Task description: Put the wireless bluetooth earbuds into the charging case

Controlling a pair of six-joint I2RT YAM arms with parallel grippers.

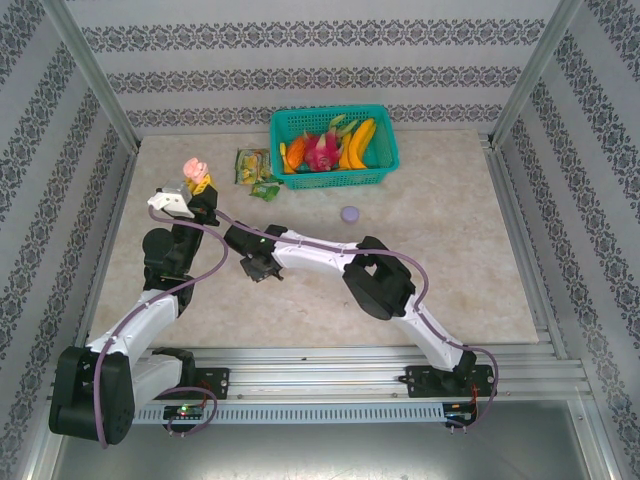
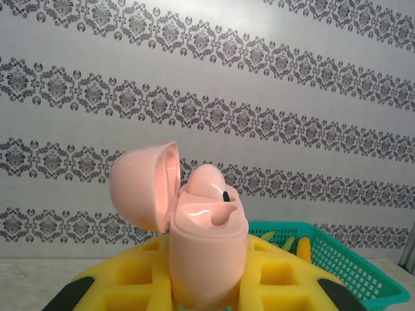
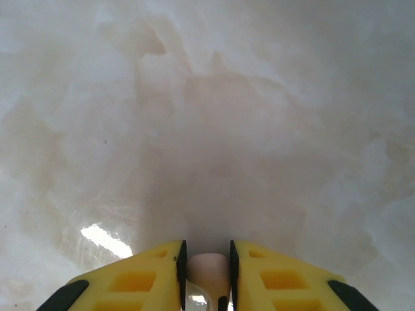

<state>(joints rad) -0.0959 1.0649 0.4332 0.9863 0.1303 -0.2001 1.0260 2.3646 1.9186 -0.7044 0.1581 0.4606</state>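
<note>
Top view: the left gripper [image 1: 196, 192] is raised over the left part of the beige marble-patterned table [image 1: 450, 270]. It holds a glossy pale pink plastic charging case [image 1: 196, 168] upright.

Left wrist view: the yellow fingers [image 2: 285, 275] of the left gripper [image 2: 207, 288] are closed tight on the lower body of the charging case [image 2: 207, 253]. Its hinged lid [image 2: 146, 188] stands open to the left. One pale pink seated earbud [image 2: 209, 181], with a dark tip, rests in the case's open top.

Right wrist view: the right gripper [image 3: 207, 262] points down at the table [image 3: 207, 116]. Its jaws are drawn narrow, and the yellow fingers [image 3: 139, 278] press on both sides of a small pale pink second earbud [image 3: 207, 269].

Top view: the right gripper [image 1: 262, 268] sits low near the table's middle, just beside the left arm. A lilac round plastic case [image 1: 349, 213] lies on the table, apart from both grippers. A teal plastic mesh basket [image 1: 335, 180] of toy fruit stands at the far edge, with green snack packets [image 1: 255, 166] just beside it.
</note>
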